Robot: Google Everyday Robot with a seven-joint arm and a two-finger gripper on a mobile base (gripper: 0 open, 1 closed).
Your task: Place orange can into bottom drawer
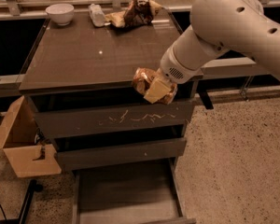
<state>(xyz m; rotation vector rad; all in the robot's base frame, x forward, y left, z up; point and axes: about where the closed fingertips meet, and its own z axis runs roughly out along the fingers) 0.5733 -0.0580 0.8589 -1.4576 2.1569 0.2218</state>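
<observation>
**Can [142, 80] held at the cabinet edge, drawer open below**

The gripper [155, 88] sits just right of the frame's centre, level with the front lip of the cabinet top [84, 59]. It is clamped around the can. 1 pale finger crosses the can's near face, so only the mottled left part shows clearly. The can hangs in the air, just above the scratched drawer front [116, 118] and apart from it.

The bottom drawer [126, 190] is pulled out at the lower centre of the frame, its flat floor bare. It lies well below the can and a little to the left of it.

The step in hand looks like the carry down to that drawer. To do it well, the arm [224, 27] should first bring the can forward, toward the bottom of the frame. That way it clears the scratched front and the middle drawer front [121, 153]. Then it should lower straight over the drawer floor and let go only when the can is low, since a drop from height would bounce or roll.

The can seems tipped rather than upright. Its long axis appears to slant from upper left to lower right, with 1 end facing the left of the frame. The finger hides too much to be certain. If it lands on its side it will likely roll, so releasing with that axis along the drawer's side walls seems safest.
</observation>
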